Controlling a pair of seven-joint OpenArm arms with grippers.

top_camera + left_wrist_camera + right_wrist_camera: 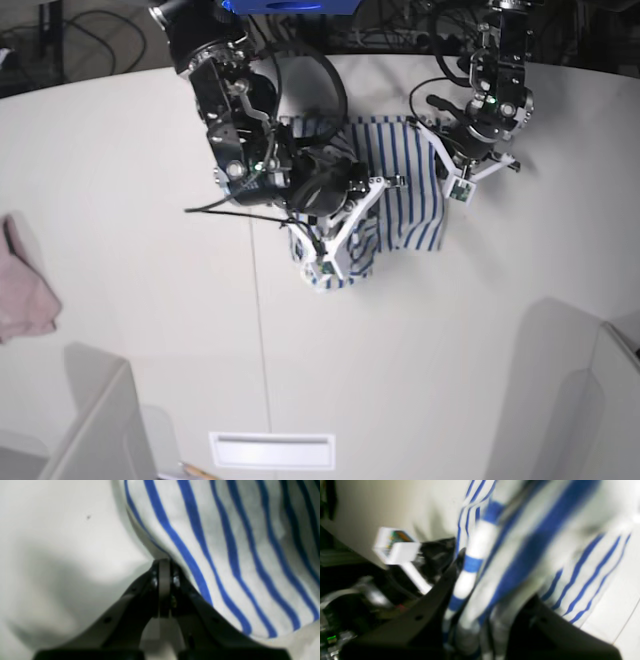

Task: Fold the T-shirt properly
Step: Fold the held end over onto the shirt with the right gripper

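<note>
The T-shirt [385,195] hangs from the right claw above the white table [150,180], bunched and sagging, with its lower part drooping to or near the tabletop.

The left claw [164,563] has its jaws pressed together. In its wrist view the striped cloth's edge runs right up to the tips and drapes away to the claw's right. The jaws meet so tightly that only a thin bit of hem could sit between them, and they hold nothing, shut just beside the shirt's edge. To the claw's left there is only bare table.

The right claw [470,600] pinches a thick gather of striped cloth. In its blurred wrist view a rolled, striped fold comes straight up out of the narrow gap between the jaws, and more cloth spills to the claw's right. In the base view this claw [330,235] sits at the lower, crumpled corner of the shirt, well apart from the left claw [455,165], which is at the upper far corner.

As for progress, the fold looks to be at an early or middle stage. The shirt is gripped at one point and lifted, but no flat, tidy rectangle shows. Sleeves and neck cannot be made out in the bunching. What is left, by my reading, is to spread the cloth flat, bring the sides in, and double it over neatly.

A pink cloth [25,290] lies far off at the table's edge, apart from the work.
</note>
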